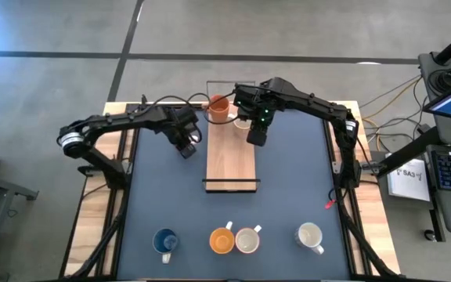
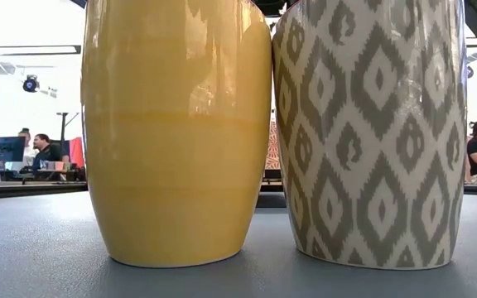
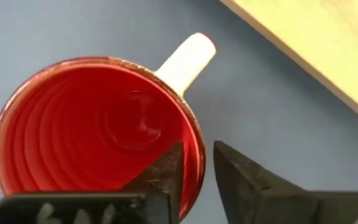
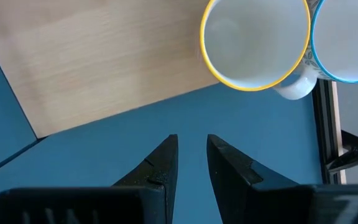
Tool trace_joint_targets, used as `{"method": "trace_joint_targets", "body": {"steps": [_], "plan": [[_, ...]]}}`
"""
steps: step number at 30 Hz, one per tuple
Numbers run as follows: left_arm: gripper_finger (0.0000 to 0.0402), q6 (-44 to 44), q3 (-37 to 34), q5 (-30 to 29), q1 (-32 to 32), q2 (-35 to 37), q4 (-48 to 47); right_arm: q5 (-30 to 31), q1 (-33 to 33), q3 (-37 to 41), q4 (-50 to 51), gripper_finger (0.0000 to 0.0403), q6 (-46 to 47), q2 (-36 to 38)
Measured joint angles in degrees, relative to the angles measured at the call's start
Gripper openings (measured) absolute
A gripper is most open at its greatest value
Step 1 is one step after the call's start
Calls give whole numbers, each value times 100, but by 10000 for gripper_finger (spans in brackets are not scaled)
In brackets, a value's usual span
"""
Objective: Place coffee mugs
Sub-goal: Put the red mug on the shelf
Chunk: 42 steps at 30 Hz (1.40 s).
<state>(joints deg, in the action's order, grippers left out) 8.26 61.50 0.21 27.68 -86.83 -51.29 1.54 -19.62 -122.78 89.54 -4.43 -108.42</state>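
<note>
The left gripper (image 3: 194, 168) straddles the rim of a red mug (image 3: 95, 127), one finger inside the cup and the other outside clear of the wall, the jaws part open around the rim on the side beside the white handle (image 3: 185, 56). Whether they are fully clamped is a judgement; they don't look closed on it yet. The mug stands on the blue-grey mat (image 3: 278, 124) just beside the wooden board (image 3: 316, 50), which lies toward the table's middle from this arm, so the carry looks short and sideways.

The right gripper (image 4: 191, 162) hangs empty over the mat at the board's other long edge, fingers close together with only a narrow gap. Ahead of it a yellow-rimmed white mug (image 4: 253, 43) sits at the board's far end, touching a blue-rimmed mug (image 4: 347, 40).

From above, an orange mug (image 1: 219, 107) occupies the far end of the board too. Four more wait along the near edge: a blue mug (image 1: 165, 241), an orange-lined mug (image 1: 222, 240), a patterned white mug (image 1: 247, 240) and a cream mug (image 1: 310, 236).
</note>
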Motion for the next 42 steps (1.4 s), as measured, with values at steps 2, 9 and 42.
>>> {"method": "trace_joint_targets", "body": {"steps": [2, 9, 42], "plan": [[88, -228, 60, 20, -4, 0, -104, 0, 0, 0, -1, 75, -39, 0], [123, -1407, 562, 30, -12, 11, -937, 0, 0, 0, 27, 75, -8, 0], [5, -1031, 810, -65, 2, -732, -1245, 7, 0, 0, 28, 75, 88, 0]]}}
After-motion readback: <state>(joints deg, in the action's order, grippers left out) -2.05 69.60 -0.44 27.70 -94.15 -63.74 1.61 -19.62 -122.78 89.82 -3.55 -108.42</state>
